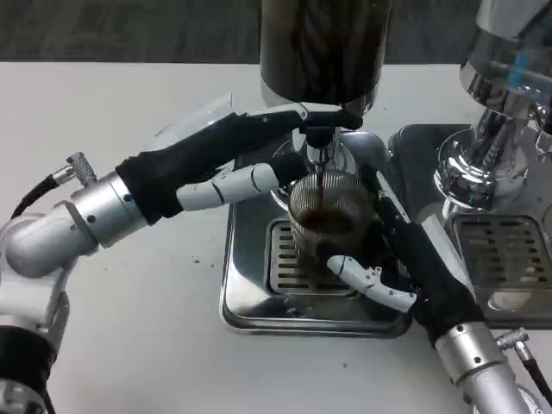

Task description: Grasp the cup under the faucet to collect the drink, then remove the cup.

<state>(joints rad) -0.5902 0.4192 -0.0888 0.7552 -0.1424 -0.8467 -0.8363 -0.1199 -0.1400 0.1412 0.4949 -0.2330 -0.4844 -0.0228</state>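
- The left arm (86, 216) comes in from the lower left, its silver forearm over the white counter (129, 345), a black sleeve covering the wrist.
- The left hand (246, 151) reaches to the base of the dispenser (323, 52); its fingers stretch toward the faucet (317, 142), and one white finger points at the upper rim of the cup. Whether it presses a lever or merely rests there, I cannot tell; it looks extended, not clenched.
- The metal drip tray (259, 302) sits on the counter below the dispenser, with a slotted grate in its middle.
- The cup (326, 216), a ribbed clear glass, stands upright on the grate right under the faucet. A thin dark stream falls into it, and dark drink fills its lower part.
- The right hand (392, 267) wraps the cup from the right side: one white finger curls across the cup's near base, and the black palm lies against its right wall, so it is grasping the cup.
- The right arm (479, 366) leads off to the lower right corner.
- A second shiny machine (492, 121) stands at the far right above another drip tray (509, 259).
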